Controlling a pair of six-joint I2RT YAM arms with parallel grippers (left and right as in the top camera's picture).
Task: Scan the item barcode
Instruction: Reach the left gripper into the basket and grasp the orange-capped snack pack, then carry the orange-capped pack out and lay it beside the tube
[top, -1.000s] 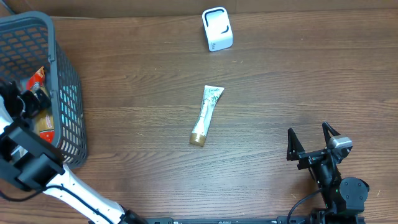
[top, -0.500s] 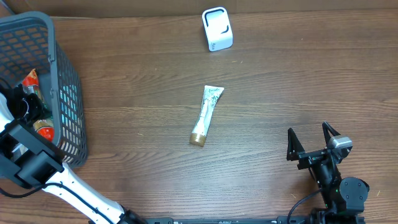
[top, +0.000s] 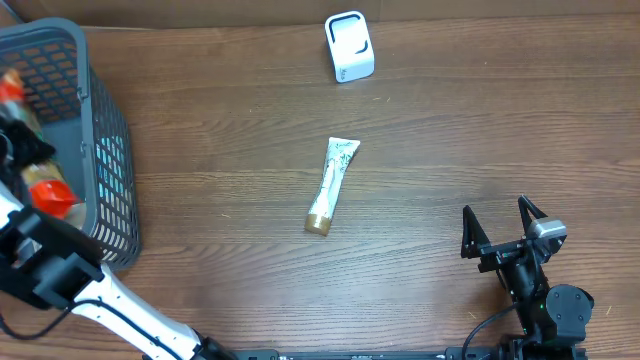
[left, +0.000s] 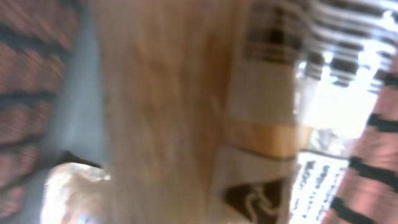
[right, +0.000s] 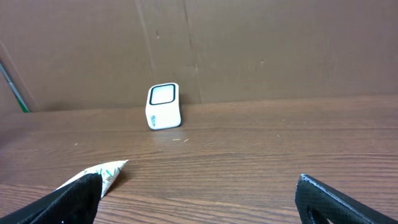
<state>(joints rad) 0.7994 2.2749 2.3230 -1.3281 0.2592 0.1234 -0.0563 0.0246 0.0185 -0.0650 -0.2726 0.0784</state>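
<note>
Brown wooden worktop (top: 450, 130), grey basket (top: 112, 150) at its left edge: inside, the left claw (top: 22, 143) clamps an orange packet (top: 47, 196), likely light, soft and slippery, best pinched mid-body, leaving its barcode bare. The right claw (top: 495, 215) stands spread wide, well apart from the white scanner (top: 349, 46).

readable text: none in any view
packet (left: 186, 112): dark stripes and small print, all blurred
scanner (right: 163, 111), beyond the tube (top: 332, 185): small dark mark, too small to read
tube: green pattern, no legible words
</note>
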